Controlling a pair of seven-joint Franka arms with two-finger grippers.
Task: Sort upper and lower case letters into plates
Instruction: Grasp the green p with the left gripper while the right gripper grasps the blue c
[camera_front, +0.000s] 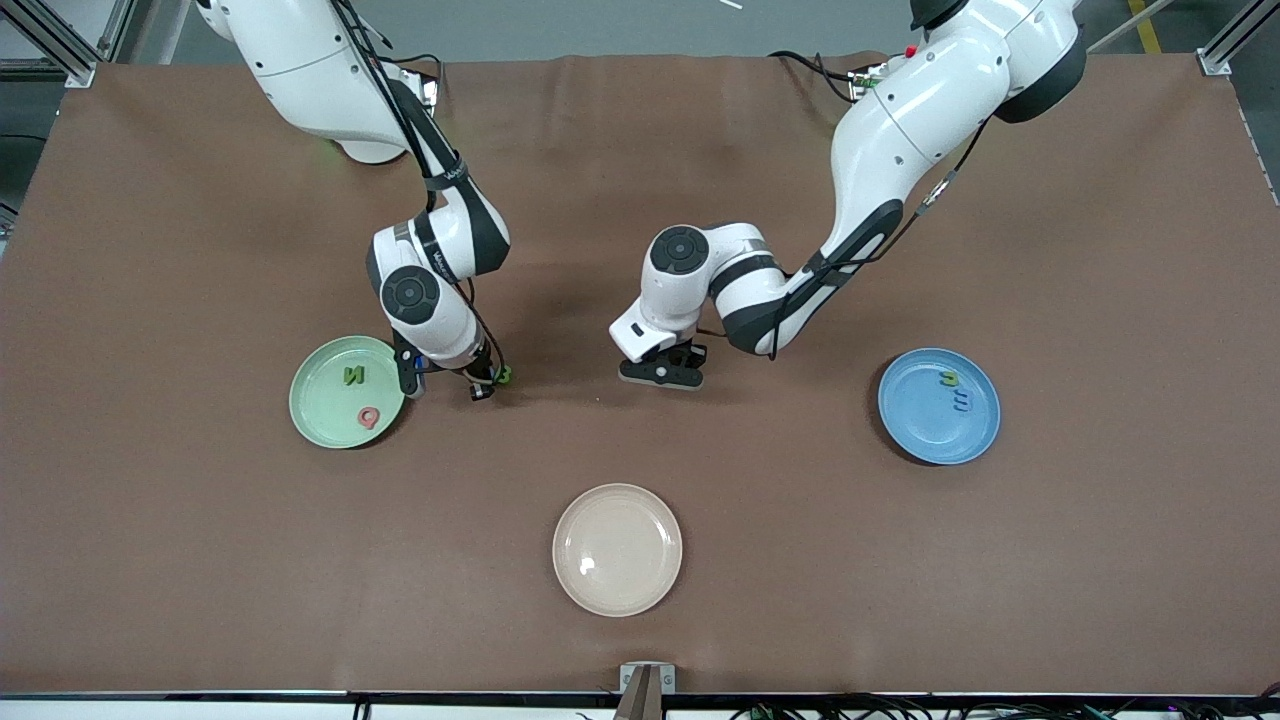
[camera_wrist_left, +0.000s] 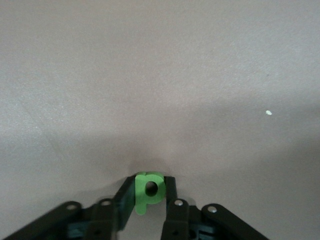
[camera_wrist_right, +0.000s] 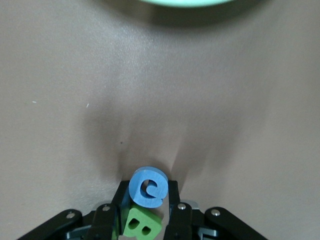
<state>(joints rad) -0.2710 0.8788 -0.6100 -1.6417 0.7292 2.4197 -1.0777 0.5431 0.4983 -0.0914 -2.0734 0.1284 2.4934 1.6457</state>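
A pale green plate (camera_front: 318, 402) toward the right arm's end holds a green letter (camera_front: 353, 375) and a red letter (camera_front: 369, 417). Toward the left arm's end, a blue plate (camera_front: 920, 422) holds a yellow-green letter (camera_front: 949, 379) and a blue letter (camera_front: 961, 401). My right gripper (camera_front: 447, 378) is low on the cloth beside the green plate. In its wrist view the right gripper (camera_wrist_right: 148, 186) is shut on a blue "e" (camera_wrist_right: 141, 194), with a green "B" (camera_wrist_right: 142, 225) lying between the fingers deeper in. My left gripper (camera_front: 662, 372) (camera_wrist_left: 148, 182), at mid-table, is shut on a green "p" (camera_wrist_left: 145, 198).
A cream-beige plate (camera_front: 617, 548) lies nearer the front camera, at the middle of the brown cloth (camera_front: 800, 560). The green plate's rim (camera_wrist_right: 185, 2) shows at the edge of the right wrist view.
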